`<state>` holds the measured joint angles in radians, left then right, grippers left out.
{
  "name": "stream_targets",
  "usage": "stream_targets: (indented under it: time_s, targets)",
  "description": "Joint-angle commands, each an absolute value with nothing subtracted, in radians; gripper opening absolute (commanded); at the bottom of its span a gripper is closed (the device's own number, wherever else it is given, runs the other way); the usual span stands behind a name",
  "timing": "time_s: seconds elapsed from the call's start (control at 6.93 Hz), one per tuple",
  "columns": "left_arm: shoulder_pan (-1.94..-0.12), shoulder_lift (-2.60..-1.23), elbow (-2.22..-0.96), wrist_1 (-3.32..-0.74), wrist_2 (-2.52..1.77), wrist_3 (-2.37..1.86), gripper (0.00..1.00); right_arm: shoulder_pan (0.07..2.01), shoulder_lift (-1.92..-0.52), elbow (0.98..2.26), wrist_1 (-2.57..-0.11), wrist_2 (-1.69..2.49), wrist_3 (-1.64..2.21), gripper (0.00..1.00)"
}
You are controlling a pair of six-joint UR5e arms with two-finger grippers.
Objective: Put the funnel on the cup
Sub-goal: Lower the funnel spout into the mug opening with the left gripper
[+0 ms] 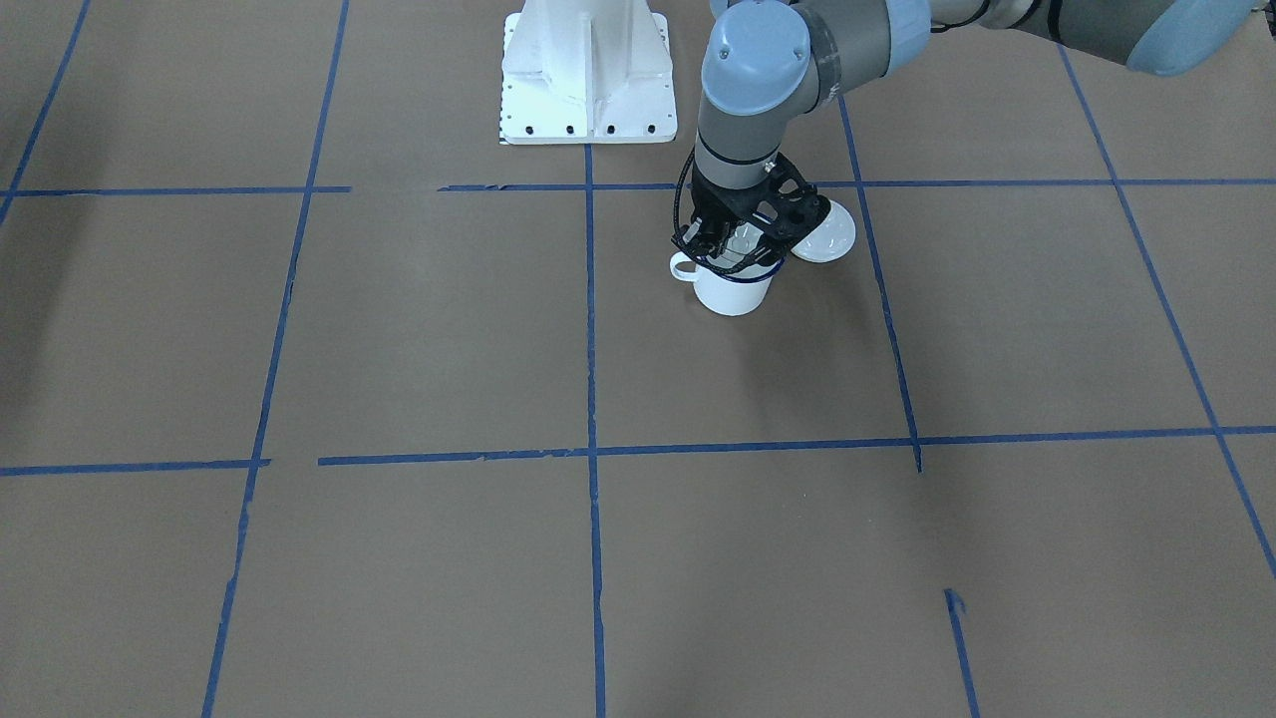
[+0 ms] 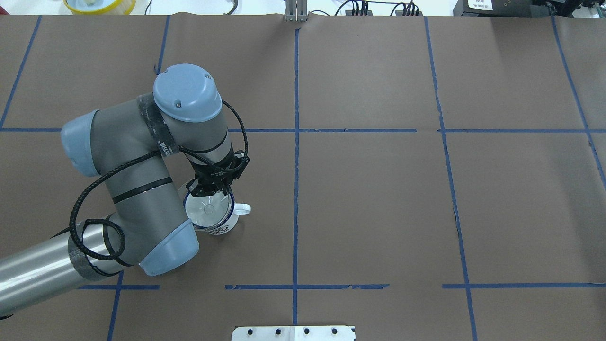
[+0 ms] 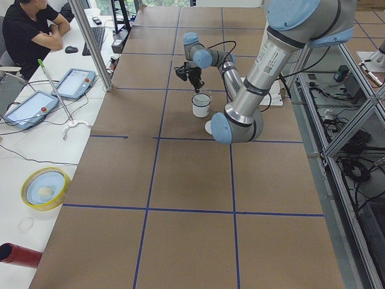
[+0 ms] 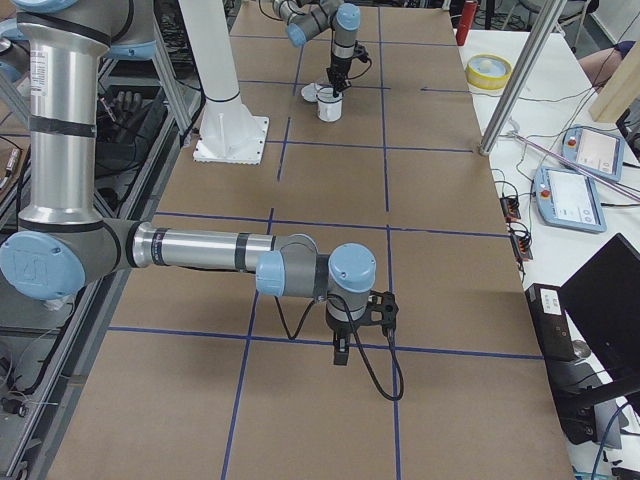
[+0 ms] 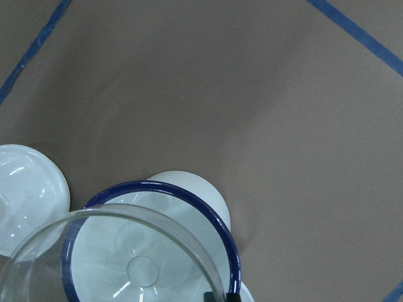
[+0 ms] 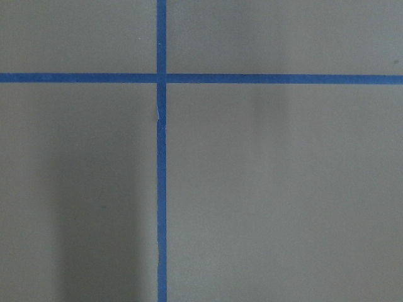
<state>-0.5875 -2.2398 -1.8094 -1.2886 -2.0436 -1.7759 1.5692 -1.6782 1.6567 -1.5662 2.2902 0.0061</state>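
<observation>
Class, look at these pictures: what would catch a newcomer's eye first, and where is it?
The left arm's jaws grip a clear funnel over a white mug with a blue rim, a little left of the middle of the table. A white lid lies beside the mug.

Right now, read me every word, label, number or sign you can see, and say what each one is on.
Nothing here reads clearly enough to quote.
Left arm: dark lettering along the tube, too small to read.
Cup: blue print on its wall, blurred.
Label on gear beyond the table's far edge: too small to read.
Right arm's joint cap: a logo mark, blurred.
</observation>
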Motion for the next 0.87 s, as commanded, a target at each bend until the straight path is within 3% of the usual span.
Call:
stream_targets:
  time_s: [0.0, 0.72]
  targets:
    - [-0.588, -2.246, -1.786, -1.307, -2.045, -1.766, 0.0, 1.569, -1.678, 1.657, -1.566, 2.29, 0.006, 1.0]
    - [-0.584, -2.244, -1.773, -1.315, -2.045, -1.766, 0.0, 1.569, -1.678, 1.657, -1.566, 2.29, 0.006, 1.0]
